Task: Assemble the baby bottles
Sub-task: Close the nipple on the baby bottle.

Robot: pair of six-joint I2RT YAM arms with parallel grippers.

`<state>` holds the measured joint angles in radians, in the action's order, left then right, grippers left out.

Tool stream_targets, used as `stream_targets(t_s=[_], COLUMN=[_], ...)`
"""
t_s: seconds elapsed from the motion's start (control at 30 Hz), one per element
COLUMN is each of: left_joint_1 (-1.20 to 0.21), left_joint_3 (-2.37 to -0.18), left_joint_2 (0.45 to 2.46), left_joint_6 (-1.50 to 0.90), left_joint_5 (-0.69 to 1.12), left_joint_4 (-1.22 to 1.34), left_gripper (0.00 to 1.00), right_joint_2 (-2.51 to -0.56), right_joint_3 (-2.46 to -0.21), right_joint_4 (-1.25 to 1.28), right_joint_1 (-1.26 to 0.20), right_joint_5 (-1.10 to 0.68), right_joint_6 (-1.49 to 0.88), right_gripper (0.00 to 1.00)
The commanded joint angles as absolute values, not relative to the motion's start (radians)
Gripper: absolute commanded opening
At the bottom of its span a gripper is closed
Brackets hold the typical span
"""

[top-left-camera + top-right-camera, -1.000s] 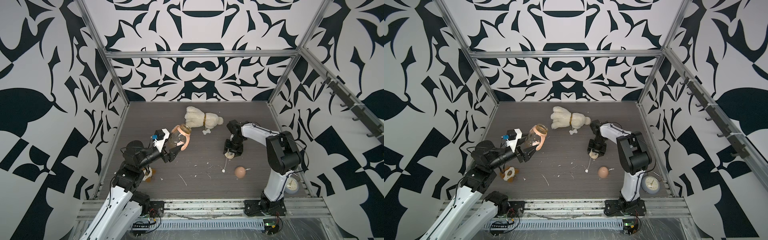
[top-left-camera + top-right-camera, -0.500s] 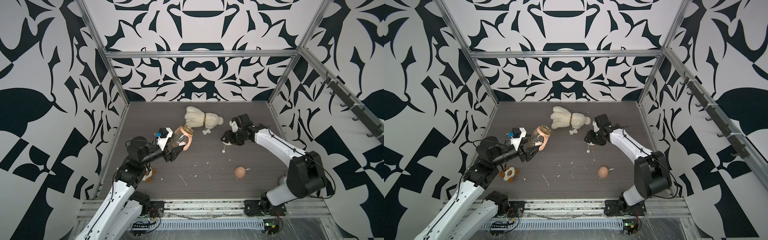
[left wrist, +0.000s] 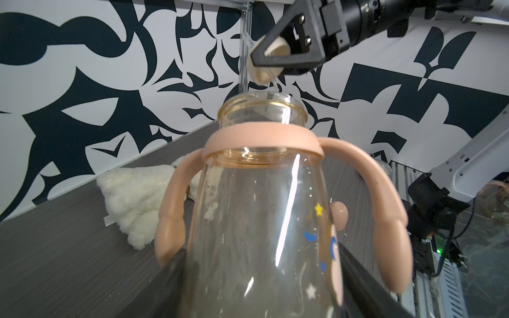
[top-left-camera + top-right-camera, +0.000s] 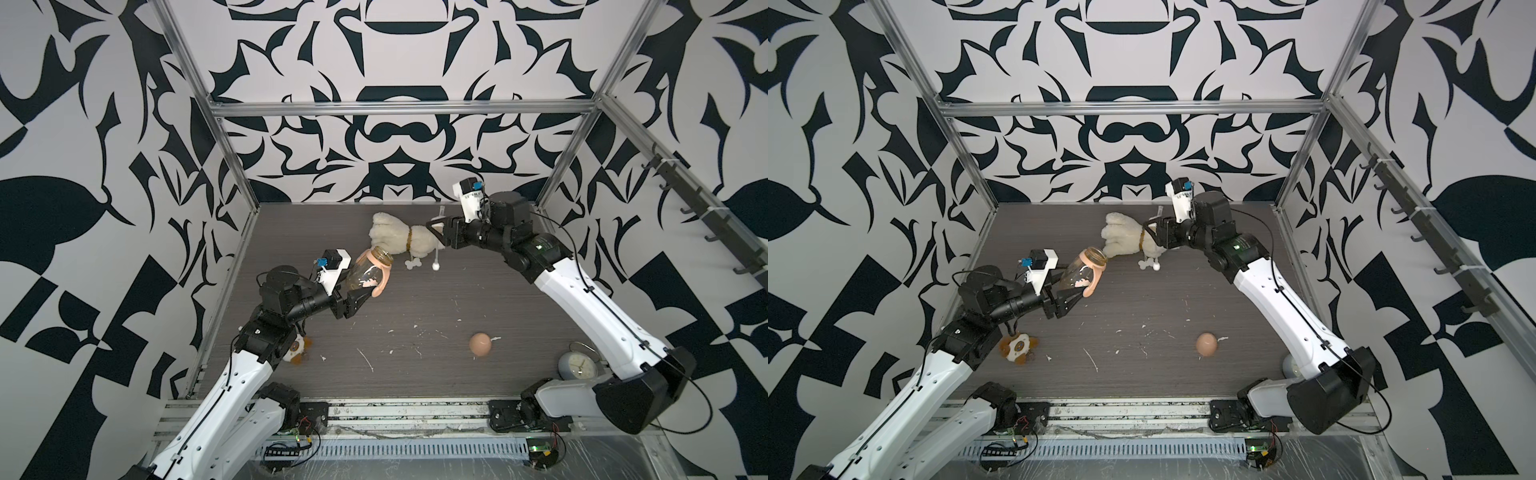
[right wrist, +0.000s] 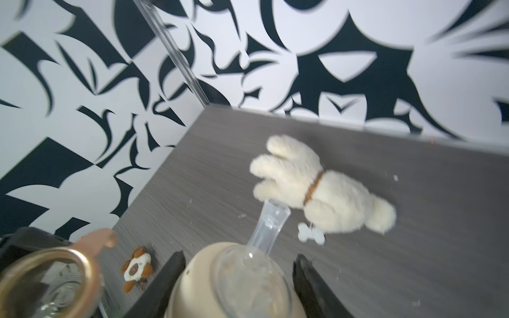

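My left gripper [image 4: 358, 297] [image 4: 1069, 297] is shut on the base of the clear amber baby bottle [image 4: 365, 274] [image 4: 1077, 272] [image 3: 261, 220]. It holds the bottle tilted above the table, with the open mouth toward the back right. The peach-pink two-handled ring [image 3: 261, 137] sits round its neck. My right gripper [image 4: 436, 230] [image 4: 1152, 232] hangs over the plush dog, shut on the cream nipple collar [image 5: 209, 280] [image 3: 271, 59]. The collar's straw tube [image 4: 435, 266] dangles beyond the bottle's mouth. The peach-pink dome cap [image 4: 480, 344] [image 4: 1206, 344] lies on the table at the front right.
A cream plush dog [image 4: 395, 239] [image 5: 316, 190] lies at the back middle with a white bone tag [image 4: 412, 262]. A small orange-white toy [image 4: 297, 349] [image 4: 1017, 348] sits under my left arm. An alarm clock [image 4: 577, 365] stands by the right arm's base. Patterned walls enclose the table.
My right arm lifted the collar and straw off the table and swung it up toward the back, over the plush dog. My left arm brought the bottle a little toward the middle.
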<state>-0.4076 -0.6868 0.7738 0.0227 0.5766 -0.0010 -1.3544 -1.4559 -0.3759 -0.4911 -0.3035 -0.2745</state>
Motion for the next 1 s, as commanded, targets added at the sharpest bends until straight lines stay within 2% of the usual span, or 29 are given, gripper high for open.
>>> stream_targets(t_s=[0.0, 0.3, 0.53, 0.97], left_joint_1=[-0.416, -0.423, -0.425, -0.425], left_joint_3=[-0.734, -0.748, -0.755, -0.749], left_joint_2=[0.784, 0.824, 0.845, 0.874], left_joint_6=[0.018, -0.001, -0.022, -0.067], left_joint_5=[0.600, 0.583, 0.585, 0.554], left_joint_4=[0.056, 0.145, 0.209, 0.328], left_gripper=[0.06, 0.05, 0.05, 0.05], right_joint_2=[-1.376, -1.454, -1.522, -1.567], right_joint_3=[-1.556, -1.744, -1.917, -2.018], right_joint_4=[-0.331, -0.251, -0.279, -0.264], right_joint_1=[-0.540, -0.633, -0.691, -0.730], right_joint_5=[-0.310, -0.266, -0.249, -0.246], right_joint_6=[-0.222, -0.219, -0.191, -0.209], right_gripper=[0.36, 0.36, 0.35, 0.35])
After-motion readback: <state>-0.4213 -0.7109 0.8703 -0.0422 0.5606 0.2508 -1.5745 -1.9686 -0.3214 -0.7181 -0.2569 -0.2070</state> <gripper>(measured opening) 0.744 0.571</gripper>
